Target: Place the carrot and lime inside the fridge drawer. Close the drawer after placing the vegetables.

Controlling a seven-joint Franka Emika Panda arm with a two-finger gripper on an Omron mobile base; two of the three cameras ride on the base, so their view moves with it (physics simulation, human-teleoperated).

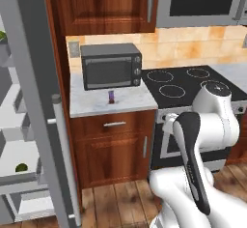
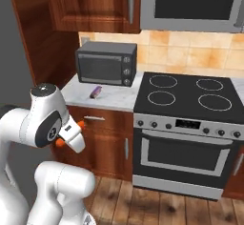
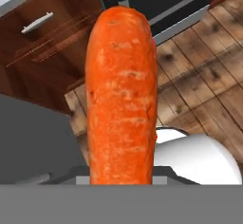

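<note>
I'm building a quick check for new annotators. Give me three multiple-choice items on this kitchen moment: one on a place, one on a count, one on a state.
1. Where does the purple snack bar lie?
A. on the stovetop
B. on the counter in front of the toaster oven
C. on the floor

2. How many burner rings does the stovetop show?
A. two
B. six
C. four

3. What is the gripper doing?
A. holding the carrot
B. hanging open
C. gripping the oven handle

Key: 1 B, the bar rests on the counter before the toaster oven. 2 C, four rings show. 3 A, the carrot rises between the fingers in the hand view.
</note>
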